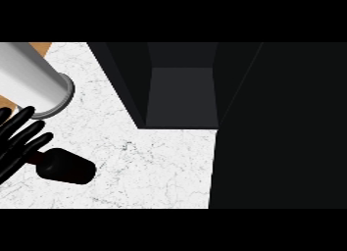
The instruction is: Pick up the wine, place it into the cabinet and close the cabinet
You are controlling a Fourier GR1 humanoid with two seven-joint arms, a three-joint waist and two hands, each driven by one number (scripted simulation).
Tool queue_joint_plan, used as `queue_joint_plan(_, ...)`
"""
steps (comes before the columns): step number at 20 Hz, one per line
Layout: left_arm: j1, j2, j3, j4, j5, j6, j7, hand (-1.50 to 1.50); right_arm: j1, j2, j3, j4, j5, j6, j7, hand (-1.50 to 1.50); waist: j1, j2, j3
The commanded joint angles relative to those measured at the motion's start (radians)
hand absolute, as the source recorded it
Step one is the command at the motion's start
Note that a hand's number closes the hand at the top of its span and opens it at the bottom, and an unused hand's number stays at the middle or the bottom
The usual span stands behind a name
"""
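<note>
Left hand [10, 139] at the worktop's [155, 166] left edge, fingers spread and not curled, right beside the dark wine bottle [66, 167], so I'd call this the grasp, and next it needs to close round the bottle and carry it across to the open cabinet [180, 93].

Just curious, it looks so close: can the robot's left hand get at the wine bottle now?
Probably yes. The left hand is open right beside the wine, at its narrow end, and nothing on the counter lies between them.
</note>
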Motion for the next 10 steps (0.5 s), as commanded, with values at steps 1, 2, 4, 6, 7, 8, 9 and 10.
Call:
queue_joint_plan(1,0.056,0.003,0.076,-0.167,0.125,-0.019,0.016,-1.5,-0.002,-0.013,-0.007,-0.219,-0.047,-0.042,0.151,-1.5,0.01,0.003,-0.002)
queue_joint_plan(2,0.023,0.019,0.097,-0.135,0.138,-0.018,0.029,-1.5,0.022,-0.019,0.021,-0.219,-0.028,-0.028,0.137,-1.5,-0.002,0.004,-0.001)
queue_joint_plan(4,0.039,0.031,0.155,-0.144,0.159,-0.041,0.027,-1.5,0.025,-0.015,0.014,-0.217,-0.03,-0.041,0.136,-1.5,0.005,0.002,-0.002)
queue_joint_plan(6,-0.032,0.046,0.182,-0.075,0.177,-0.03,0.034,-1.5,0.007,0.004,0.087,-0.201,0.041,-0.057,0.124,-1.5,-0.008,0.005,-0.001)
queue_joint_plan(7,-0.017,0.048,0.202,-0.059,0.16,-0.038,0.03,-1.5,0.027,-0.038,0.003,-0.264,-0.05,-0.039,0.156,-1.5,-0.009,0.005,-0.001)
queue_joint_plan(8,-0.028,0.066,0.246,-0.062,0.211,-0.05,0.035,-1.5,0.024,-0.037,-0.003,-0.248,-0.055,-0.039,0.148,-1.5,-0.005,0.003,-0.001)
queue_joint_plan(9,-0.019,0.086,0.292,-0.034,0.228,-0.084,0.036,-1.5,0.021,-0.036,0.017,-0.243,-0.034,-0.04,0.151,-1.5,-0.003,0.004,-0.001)
queue_joint_plan(10,-0.062,0.086,0.268,-0.037,0.196,-0.03,0.049,-1.5,0.032,-0.042,0.006,-0.239,-0.057,-0.023,0.124,-1.5,-0.013,0.006,0.0)
